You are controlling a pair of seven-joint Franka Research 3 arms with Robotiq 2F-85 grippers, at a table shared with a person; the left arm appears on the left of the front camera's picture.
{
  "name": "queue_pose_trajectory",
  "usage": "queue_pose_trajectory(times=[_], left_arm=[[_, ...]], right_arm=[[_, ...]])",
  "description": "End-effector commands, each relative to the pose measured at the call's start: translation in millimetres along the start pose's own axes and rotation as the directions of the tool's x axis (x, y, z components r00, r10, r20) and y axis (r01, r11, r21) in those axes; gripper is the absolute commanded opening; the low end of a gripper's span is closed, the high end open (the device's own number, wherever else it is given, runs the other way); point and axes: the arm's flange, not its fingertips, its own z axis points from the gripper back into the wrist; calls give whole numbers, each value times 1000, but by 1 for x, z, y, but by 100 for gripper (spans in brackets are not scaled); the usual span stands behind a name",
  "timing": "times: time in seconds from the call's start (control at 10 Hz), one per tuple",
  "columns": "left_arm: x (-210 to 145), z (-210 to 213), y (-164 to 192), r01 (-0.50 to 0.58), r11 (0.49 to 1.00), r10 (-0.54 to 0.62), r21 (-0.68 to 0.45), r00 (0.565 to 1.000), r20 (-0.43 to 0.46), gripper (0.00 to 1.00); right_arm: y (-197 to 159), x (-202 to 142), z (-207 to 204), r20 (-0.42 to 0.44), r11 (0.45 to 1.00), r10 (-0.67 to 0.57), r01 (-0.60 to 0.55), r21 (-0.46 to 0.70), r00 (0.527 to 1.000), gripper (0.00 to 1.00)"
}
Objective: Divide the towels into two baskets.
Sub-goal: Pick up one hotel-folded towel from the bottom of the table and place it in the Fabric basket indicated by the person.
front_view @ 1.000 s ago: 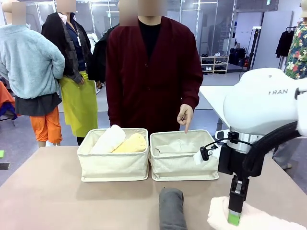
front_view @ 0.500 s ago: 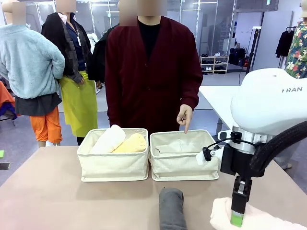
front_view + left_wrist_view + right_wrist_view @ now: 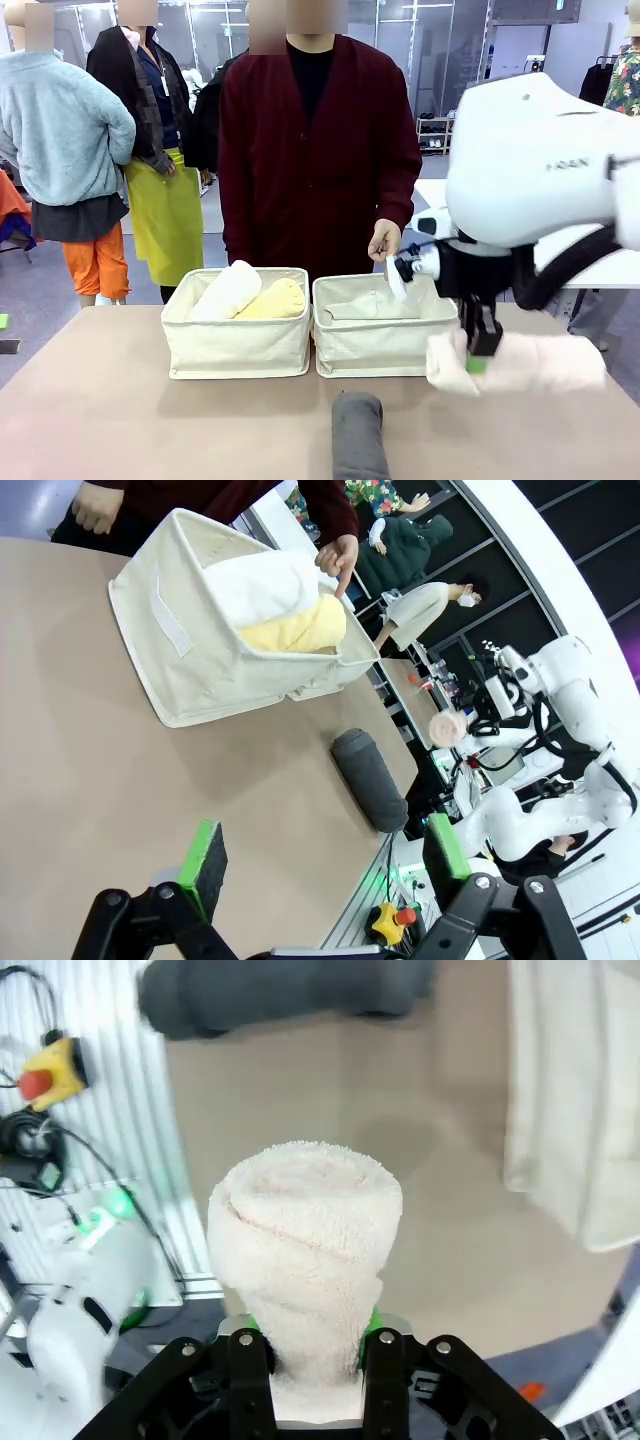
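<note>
1. The right gripper [image 3: 476, 358] is clamped on the pink towel [image 3: 540, 362] near one end, holding it in the air just beside the right basket [image 3: 380, 345], which looks empty
2. The roll looks soft and light, so a hold nearer its middle would likely balance better
3. The grey towel [image 3: 360, 435] lies on the table [image 3: 120, 420] by the near edge, and the left gripper [image 3: 325, 852] hangs open
4. The left basket [image 3: 237, 345] holds the white towel [image 3: 228, 290] and the yellow towel [image 3: 272, 299]
5. A person's hand [image 3: 385, 240] points over the right basket's far rim, so I judge the near side freer

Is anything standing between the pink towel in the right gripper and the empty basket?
Nothing lies between the pink towel and the empty basket beside it. The person's hand points down over its far rim.
</note>
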Motion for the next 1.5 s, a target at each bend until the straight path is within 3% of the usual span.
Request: queue_pose_trajectory(times=[0.0, 0.3, 0.6, 0.7, 1.0, 1.2, 1.3, 1.4], left_arm=[[-1, 2, -3, -3, 1000, 3, -14, 1000, 17, 100], [-1, 2, -3, -3, 1000, 3, -14, 1000, 17, 100], [-1, 2, -3, -3, 1000, 3, -14, 1000, 17, 100], [-1, 2, -3, -3, 1000, 3, -14, 1000, 17, 100], [-1, 2, -3, -3, 1000, 3, -14, 1000, 17, 100], [-1, 2, -3, -3, 1000, 3, -14, 1000, 17, 100], [-1, 2, -3, -3, 1000, 3, -14, 1000, 17, 100], [-1, 2, -3, -3, 1000, 3, -14, 1000, 17, 100]], right_arm=[[-45, 20, 1, 6, 998, 54, -53, -27, 999, 35], [-114, 66, 18, 30, 992, 78, -74, -100, 997, 35], [-150, 112, 28, -57, 985, 108, -114, -128, 993, 35], [-163, 124, 27, -36, 982, 146, -149, -116, 989, 35], [-215, 143, 0, 1, 988, 93, -92, -123, 996, 35], [-228, 145, -11, -20, 989, 79, -81, -122, 997, 35], [-232, 145, -15, -8, 989, 89, -90, -120, 996, 41], [-236, 146, -19, -11, 991, 81, -82, -106, 997, 65]])
